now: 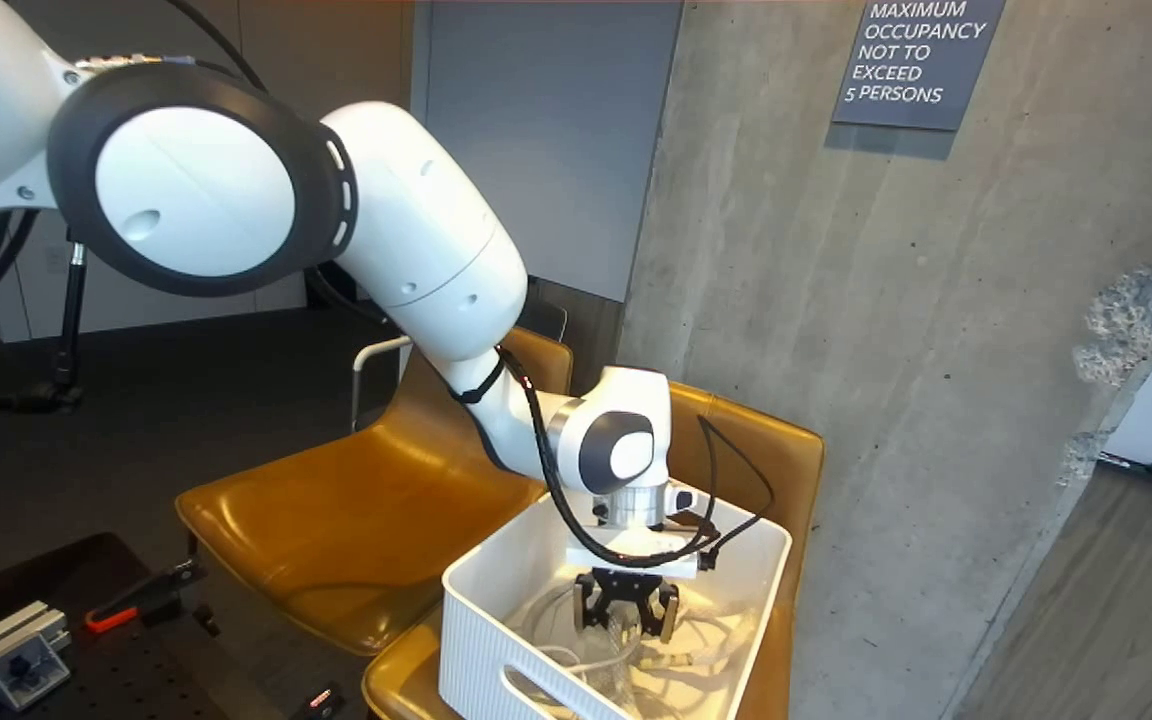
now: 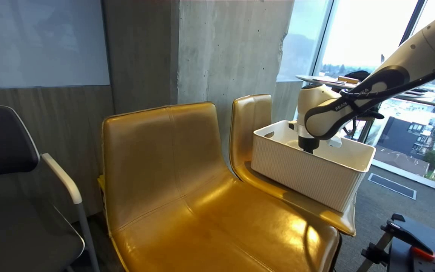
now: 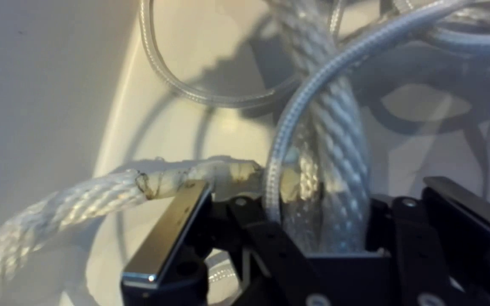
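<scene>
The gripper [image 1: 626,615] was low inside a white bin [image 2: 300,173], its jaws apart: the wrist view showed the two fingers [image 3: 166,242] spread wide, with a thick white braided rope [image 3: 343,170] standing between them and clear of both. The rope's lower part ran out of sight at the gripper's black base, so whether it touched there could not be told. A thinner grey cord [image 3: 300,108] curved across the front of the rope, and a slim loop [image 3: 223,100] hung or lay near it over the pale bin floor. Just beside one fingertip was a yellowish wrapped section [image 3: 164,182], joined to another stretch of braided rope. The bin, ribbed outside and with cut-out handles, sat on a mustard leather chair [image 2: 251,117]; a matching chair [image 2: 157,162] stood just beside it. In both exterior views the white arm [image 1: 436,230] slanted down over the bin. A concrete wall [image 1: 886,300] rose behind the chairs, bearing an occupancy sign [image 1: 916,65]. Farther out, in an exterior view, were a dark chair [image 2: 6,139] with a pale armrest, a tall window [image 2: 361,34], and a worktop [image 2: 425,228] carrying a black-and-red clamp [image 2: 410,238].
</scene>
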Tool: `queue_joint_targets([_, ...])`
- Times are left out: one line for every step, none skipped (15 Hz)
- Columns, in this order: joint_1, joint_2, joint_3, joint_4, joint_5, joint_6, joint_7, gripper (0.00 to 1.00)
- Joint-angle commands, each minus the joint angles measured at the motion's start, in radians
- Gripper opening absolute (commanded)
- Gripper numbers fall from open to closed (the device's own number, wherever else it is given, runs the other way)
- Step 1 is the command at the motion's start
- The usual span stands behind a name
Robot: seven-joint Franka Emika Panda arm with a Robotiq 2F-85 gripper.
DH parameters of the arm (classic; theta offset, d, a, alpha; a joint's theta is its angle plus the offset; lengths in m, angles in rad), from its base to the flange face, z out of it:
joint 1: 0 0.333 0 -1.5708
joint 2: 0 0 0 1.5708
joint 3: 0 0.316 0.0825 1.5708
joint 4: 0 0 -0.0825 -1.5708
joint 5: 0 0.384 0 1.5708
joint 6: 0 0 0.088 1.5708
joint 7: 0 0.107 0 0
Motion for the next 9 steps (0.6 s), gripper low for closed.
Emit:
queue_joint_targets([0.009,-0.157,0.025,-0.052,0.018,-0.083,-0.037,0.00])
queue_joint_targets([0.014,-0.187,0.030,-0.048,0.020,-0.108,-0.042,0.00])
queue_joint_targets([0.018,-0.219,0.033,-0.043,0.019,-0.129,-0.048,0.00])
queue_joint_targets([0.021,-0.253,0.038,-0.031,0.024,-0.165,-0.058,0.00])
queue_joint_targets([0.023,-0.286,0.042,-0.018,0.028,-0.199,-0.070,0.00])
queue_joint_targets([0.028,-0.324,0.043,-0.009,0.030,-0.236,-0.079,0.00])
queue_joint_targets([0.030,-0.356,0.046,0.006,0.037,-0.280,-0.093,0.00])
queue_joint_targets([0.033,-0.393,0.048,0.014,0.041,-0.319,-0.108,0.00])
queue_joint_targets([0.038,-0.427,0.048,0.028,0.044,-0.361,-0.122,0.00])
